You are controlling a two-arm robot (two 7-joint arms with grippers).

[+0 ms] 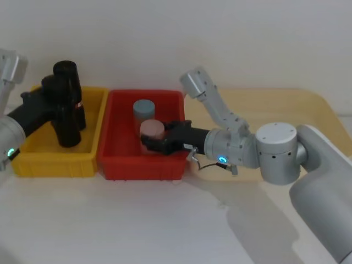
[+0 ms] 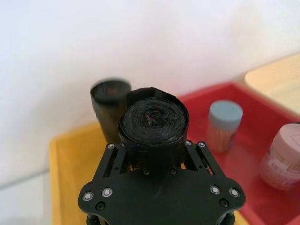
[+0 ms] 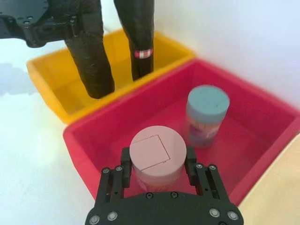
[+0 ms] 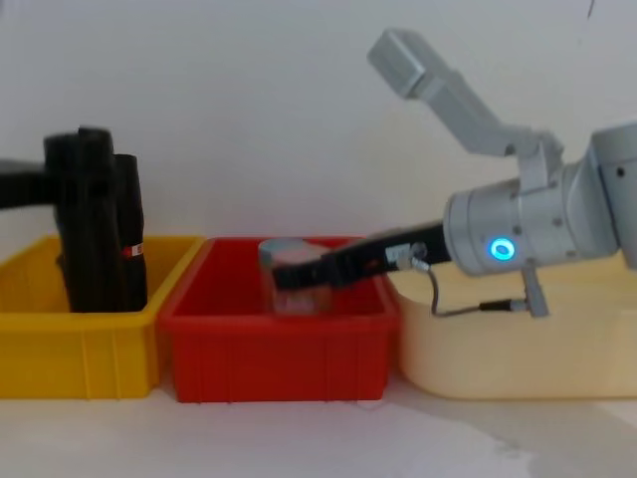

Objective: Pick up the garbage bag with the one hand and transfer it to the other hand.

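My left gripper [image 2: 153, 154] clenches the garbage bag [image 2: 152, 119]; I'd lift it straight, clear of the labelled roll [image 2: 108, 101]; my right gripper [image 3: 157, 159], grasping the pink jar [image 3: 154, 145], needn't release first.

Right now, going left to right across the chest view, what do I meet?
garbage bag held in the left gripper → labelled black roll → right gripper reaching into the red bin → cream tray
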